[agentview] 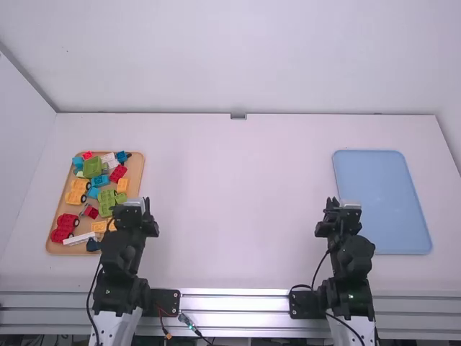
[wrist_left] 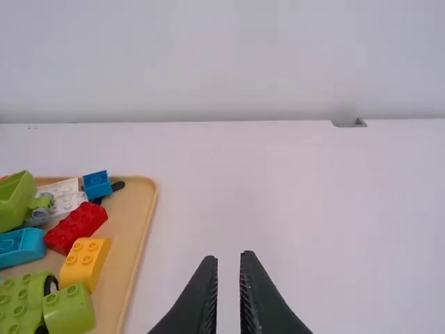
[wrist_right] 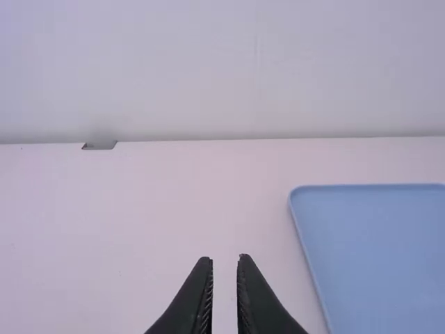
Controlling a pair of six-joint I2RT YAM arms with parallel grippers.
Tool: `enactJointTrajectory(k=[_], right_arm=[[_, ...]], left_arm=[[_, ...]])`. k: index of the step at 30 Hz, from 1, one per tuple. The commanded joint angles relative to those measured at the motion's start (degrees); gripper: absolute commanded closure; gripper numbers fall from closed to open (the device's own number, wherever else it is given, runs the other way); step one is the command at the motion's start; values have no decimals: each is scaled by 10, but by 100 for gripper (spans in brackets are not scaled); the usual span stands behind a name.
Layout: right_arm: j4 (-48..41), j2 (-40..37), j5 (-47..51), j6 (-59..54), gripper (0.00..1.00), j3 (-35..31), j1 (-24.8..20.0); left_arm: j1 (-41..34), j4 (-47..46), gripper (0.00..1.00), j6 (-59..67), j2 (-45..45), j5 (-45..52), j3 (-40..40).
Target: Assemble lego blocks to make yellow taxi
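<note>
The toy blocks are lying on the tan tray, beside the left hand on its left and well apart from the right hand. Above the bench, each hand is holding nothing, its fingers standing narrowly apart.

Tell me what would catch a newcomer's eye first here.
Most likely the jumble of bright toy blocks on the tan tray at the table's left side. Next would come the blue tray at the right, then the two dark arms standing at the near edge.
</note>
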Motion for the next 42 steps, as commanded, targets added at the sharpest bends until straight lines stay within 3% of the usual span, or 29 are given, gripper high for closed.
enactJointTrajectory(k=[1,9,20,33,42], right_arm=[[1,23,1,-7,87,42,-2],[0,122,3,-20,75,121,-6],[-3,286,6,-43,53,253,0],[-10,472,10,-69,28,407,2],[-16,579,12,-84,14,495,3]], left_arm=[[-1,0,87,14,23,-18,38],[37,-41,75,33,138,-5,141],[137,-202,54,114,409,30,413],[219,-284,29,169,681,-131,647],[322,-349,15,289,840,-49,784]])
